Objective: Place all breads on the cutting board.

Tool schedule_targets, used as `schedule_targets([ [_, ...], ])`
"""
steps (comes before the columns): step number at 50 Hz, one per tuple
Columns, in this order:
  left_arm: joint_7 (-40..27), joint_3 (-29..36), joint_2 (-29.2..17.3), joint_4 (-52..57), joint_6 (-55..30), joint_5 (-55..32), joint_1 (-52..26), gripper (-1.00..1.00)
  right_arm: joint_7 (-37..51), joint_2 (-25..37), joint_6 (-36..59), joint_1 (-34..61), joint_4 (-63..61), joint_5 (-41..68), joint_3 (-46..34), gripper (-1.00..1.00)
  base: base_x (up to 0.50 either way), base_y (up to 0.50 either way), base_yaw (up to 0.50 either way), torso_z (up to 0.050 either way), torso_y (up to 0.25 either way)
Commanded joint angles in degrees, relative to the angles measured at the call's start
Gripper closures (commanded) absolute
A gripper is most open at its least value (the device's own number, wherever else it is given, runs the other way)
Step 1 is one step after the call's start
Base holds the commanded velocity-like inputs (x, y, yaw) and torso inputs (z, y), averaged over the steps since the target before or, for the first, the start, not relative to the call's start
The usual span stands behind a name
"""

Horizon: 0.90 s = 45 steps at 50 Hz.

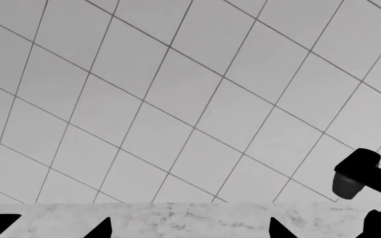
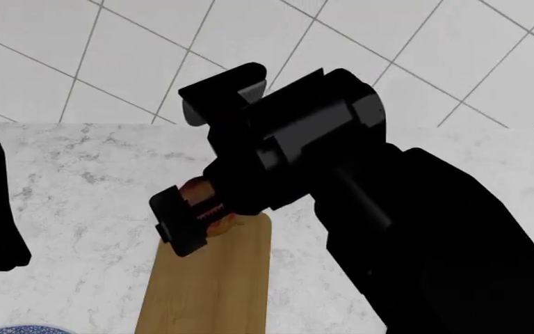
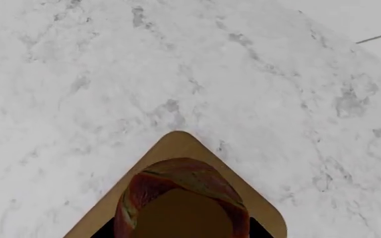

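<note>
Right gripper (image 2: 195, 209) jaws clamped on the reddish-brown roll (image 3: 180, 198), held over the far end of the cutting board (image 2: 213, 285) on the marble counter (image 2: 81, 181). Left gripper: only dark tips visible, jaw state can't tell. Blue-patterned plate (image 2: 17, 330) at 7 o'clock.

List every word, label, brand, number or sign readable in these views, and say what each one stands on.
None: no view shows any text.
The cutting board and the reddish-brown bread carry no print.
The marble counter, the tiled wall and the right gripper are unmarked as well.
</note>
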Motion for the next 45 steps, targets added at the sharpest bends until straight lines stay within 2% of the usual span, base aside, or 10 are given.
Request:
schedule_targets([
  [1,0.17,0.03,-0.11,0.02,0.19,0.30,0.31,-1.00,-1.39,0.00,-0.48,-1.87,-0.77,-1.84,0.08,1.00,0.00,0.00,0.00,0.000,0.000],
  [26,0.45,0.20,-0.26,-0.20,0.38,0.44,0.21,-1.00,-3.01,0.00,0.99,-5.14,-1.06,-6.19,0.63,1.00,0.00,0.00,0.00,0.000,0.000],
  [27,0.37,0.29,-0.18,-0.18,0.35,0.48,0.23,-1.00,-3.32,0.00,1.16,-5.13,-1.48,-6.48,0.49,-1.00,0.00,0.00,0.00,0.000,0.000],
  [36,0.49,0.29,-0.26,-0.12,0.52,0.75,0.49,-1.00,-3.07,0.00,1.35,-4.90,-1.49,-6.20,0.57,-1.00,0.00,0.00,0.00,0.000,0.000],
  [45,-0.34,0.59,-0.17,0.05,0.27,0.05,-0.30,-1.00,-6.02,0.01,1.77,1.74,0.02,-6.23,1.25,-1.00,0.00,0.00,0.00,0.000,0.000],
])
